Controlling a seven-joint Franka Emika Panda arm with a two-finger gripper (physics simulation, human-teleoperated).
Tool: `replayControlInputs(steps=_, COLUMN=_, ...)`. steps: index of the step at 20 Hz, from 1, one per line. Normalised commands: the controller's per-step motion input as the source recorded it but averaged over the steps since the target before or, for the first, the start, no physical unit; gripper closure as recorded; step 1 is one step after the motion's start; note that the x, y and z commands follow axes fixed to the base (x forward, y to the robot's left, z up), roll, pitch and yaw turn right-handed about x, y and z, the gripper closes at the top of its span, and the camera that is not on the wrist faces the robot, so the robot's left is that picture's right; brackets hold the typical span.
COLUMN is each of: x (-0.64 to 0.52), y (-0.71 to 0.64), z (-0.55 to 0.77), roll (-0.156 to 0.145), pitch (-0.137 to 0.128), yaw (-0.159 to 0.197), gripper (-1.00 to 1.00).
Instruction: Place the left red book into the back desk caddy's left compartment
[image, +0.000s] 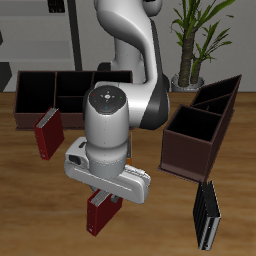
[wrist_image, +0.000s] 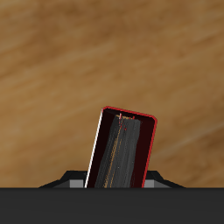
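The table (image: 30, 200) carries the back desk caddy (image: 60, 92) (long, low, dark) far behind. The gripper (image: 103, 192) clamps the right red book (image: 99, 212), upright near the front edge, left compartment (image: 36, 92) well away.

The place reads as a simulated study or home office: a wooden table (image: 30, 200) carries books and two dark desk caddies (image: 200, 135), with a potted plant (image: 195, 40) and pale shelving (image: 40, 35) standing behind it.
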Motion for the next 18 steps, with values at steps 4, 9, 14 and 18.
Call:
replayControlInputs(steps=4, x=-0.16, y=0.10, z=0.51, roll=0.006, pitch=-0.058, yaw=0.034, gripper=1.00)
replayControlInputs(steps=9, x=-0.27, y=0.08, z=0.59, roll=0.004, pitch=-0.064, yaw=0.043, gripper=1.00)
replayControlInputs(steps=14, x=-0.36, y=0.01, z=0.61, roll=-0.017, pitch=-0.059, yaw=0.028, gripper=1.00)
replayControlInputs(steps=18, x=-0.46, y=0.03, z=0.67, roll=0.022, pitch=-0.084, yaw=0.049, gripper=1.00)
